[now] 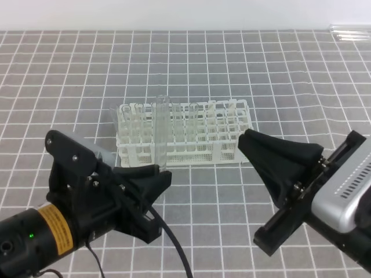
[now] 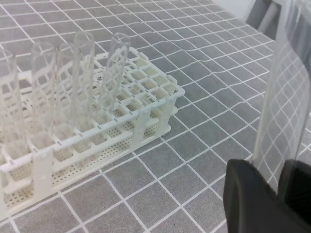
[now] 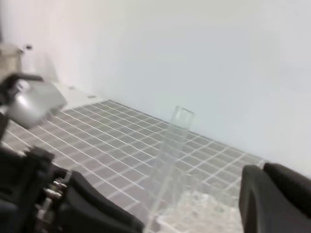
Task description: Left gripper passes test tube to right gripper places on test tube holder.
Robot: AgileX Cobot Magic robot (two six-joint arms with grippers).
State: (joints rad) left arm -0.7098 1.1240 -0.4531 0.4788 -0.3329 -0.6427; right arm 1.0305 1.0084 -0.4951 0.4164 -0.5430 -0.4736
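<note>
At lower left of the high view, the test tube (image 1: 160, 136) is held upright by the left gripper (image 1: 157, 179), before the test tube holder (image 1: 232, 152), while the right gripper (image 1: 248, 142), lower right, is seen closed, empty.

Lab bench: grid mat (image 1: 243, 63), test tube holder (image 1: 226, 130), glass tubes (image 2: 77, 82).

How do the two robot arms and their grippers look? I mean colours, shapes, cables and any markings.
Both are bulky and black. The left gripper is a black two-fingered claw; its arm has a yellow-orange label, a small green light and a black cable. The right gripper has tapered black fingers on a silver-grey housing with rows of small vent holes.
</note>
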